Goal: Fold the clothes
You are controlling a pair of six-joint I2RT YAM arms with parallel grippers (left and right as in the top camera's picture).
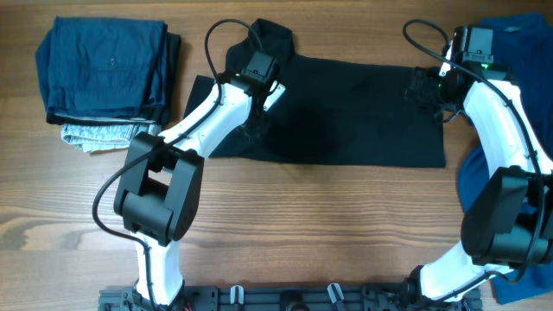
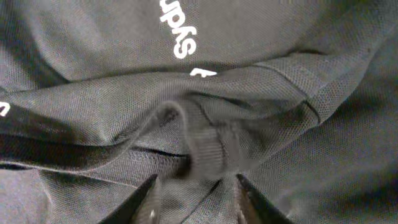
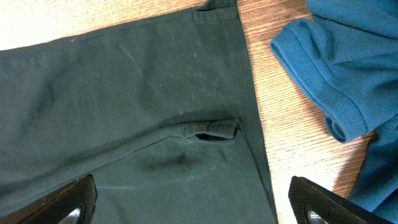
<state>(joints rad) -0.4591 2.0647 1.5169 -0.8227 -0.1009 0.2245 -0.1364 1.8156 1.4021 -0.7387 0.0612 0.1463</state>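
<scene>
Overhead, done: folded pile [image 1: 108, 73], desk [image 1: 302, 225] far-left corner.
In hand: black polo [image 1: 363, 112] flat, hardly folded.
Waiting: blue shirt [image 1: 510, 43], right edge.
Left gripper [image 2: 196, 193]: parted over bunched cloth.
Right gripper [image 3: 196, 202]: spread, empty.

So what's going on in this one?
Two robot arms are working on a black polo shirt spread flat across the wooden table. The left gripper is near the collar, jaws apart at a bunched ridge of fabric below the white lettering. The right gripper hangs wide open above the hem end, holding nothing. A blue shirt lies beside it, and a stack of folded clothes sits far left.
</scene>
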